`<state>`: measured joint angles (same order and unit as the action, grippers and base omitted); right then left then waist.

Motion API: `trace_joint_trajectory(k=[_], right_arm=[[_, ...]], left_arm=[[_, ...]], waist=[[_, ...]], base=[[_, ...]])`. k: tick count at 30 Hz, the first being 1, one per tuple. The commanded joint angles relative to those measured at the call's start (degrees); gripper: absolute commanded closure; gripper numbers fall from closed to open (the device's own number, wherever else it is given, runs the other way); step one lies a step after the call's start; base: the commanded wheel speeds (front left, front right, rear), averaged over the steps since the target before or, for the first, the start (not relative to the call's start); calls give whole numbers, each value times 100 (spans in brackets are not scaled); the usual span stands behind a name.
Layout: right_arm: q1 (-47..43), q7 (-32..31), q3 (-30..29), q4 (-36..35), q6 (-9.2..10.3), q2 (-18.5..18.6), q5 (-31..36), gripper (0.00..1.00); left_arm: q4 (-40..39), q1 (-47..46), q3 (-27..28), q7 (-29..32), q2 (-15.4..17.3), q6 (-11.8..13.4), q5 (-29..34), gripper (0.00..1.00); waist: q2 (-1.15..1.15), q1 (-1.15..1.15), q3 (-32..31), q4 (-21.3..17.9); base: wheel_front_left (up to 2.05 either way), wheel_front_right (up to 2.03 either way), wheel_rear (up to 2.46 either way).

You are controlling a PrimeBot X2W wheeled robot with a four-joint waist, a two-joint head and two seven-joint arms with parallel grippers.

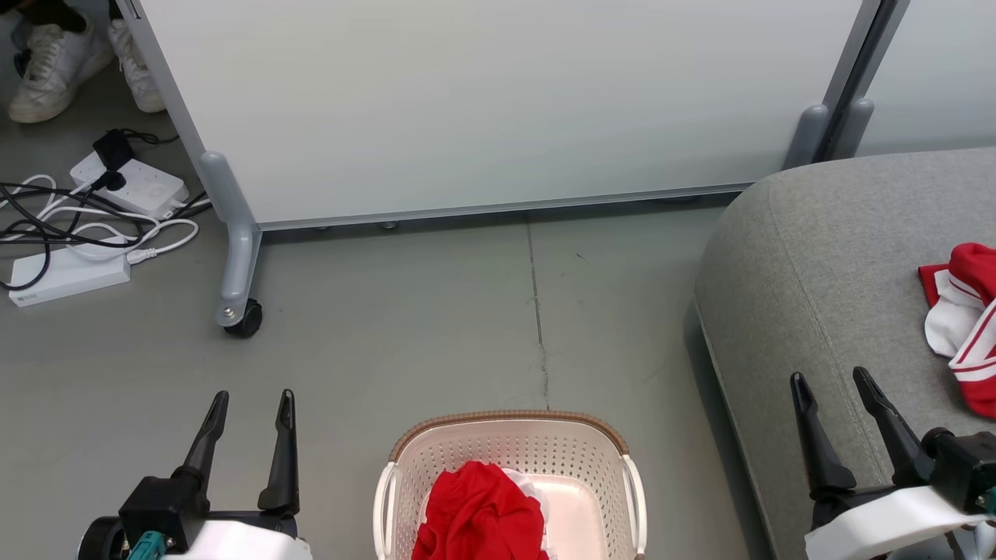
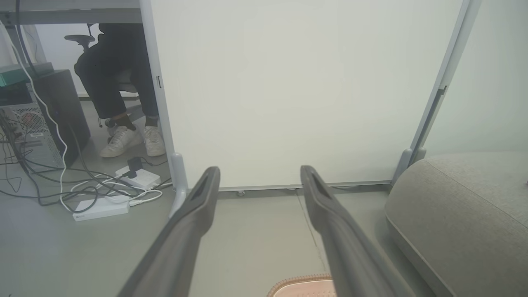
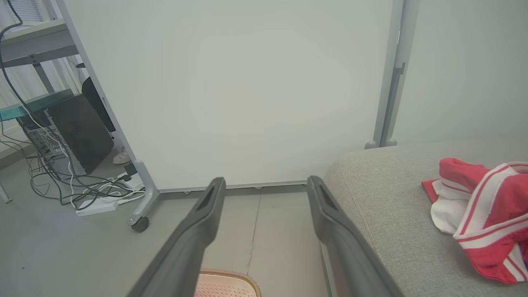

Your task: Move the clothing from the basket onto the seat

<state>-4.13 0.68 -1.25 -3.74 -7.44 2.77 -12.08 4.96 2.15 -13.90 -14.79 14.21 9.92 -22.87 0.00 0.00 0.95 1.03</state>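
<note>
Bright, even light; soft shadows

Seemingly no legible text anywhere

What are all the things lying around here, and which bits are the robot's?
basket: one, cream with brown rim, on the floor in front of the robot
plain garment: one, red, inside the basket
striped garment: one, red and white, on the seat
seat: one, grey, at the right
panels: two, pale grey, standing at the back
power strips: two, white, on the floor at the left
cables: several, black and white, around the strips
computer: one, black, far left
shoes: two, white, on a seated person's feet beyond the panel
left gripper: one, dark, open, lower left
right gripper: one, dark, open, over the seat's edge
</note>
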Motion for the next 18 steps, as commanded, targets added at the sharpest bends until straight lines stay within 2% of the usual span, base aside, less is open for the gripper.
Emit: trace_joint_trajectory(k=[1,18], right_arm=[[-24,-19,0,-38,-9,26,-32,0],[122,-52,-23,-84,-9,27,53,0]], left_arm=[[12,5,-7,3,39,30,10,0],[139,-447,-207,2,-8,27,172,0]], waist=[[0,0,14,8],[0,0,178,28]], base=[[0,0,0],[0,0,0]])
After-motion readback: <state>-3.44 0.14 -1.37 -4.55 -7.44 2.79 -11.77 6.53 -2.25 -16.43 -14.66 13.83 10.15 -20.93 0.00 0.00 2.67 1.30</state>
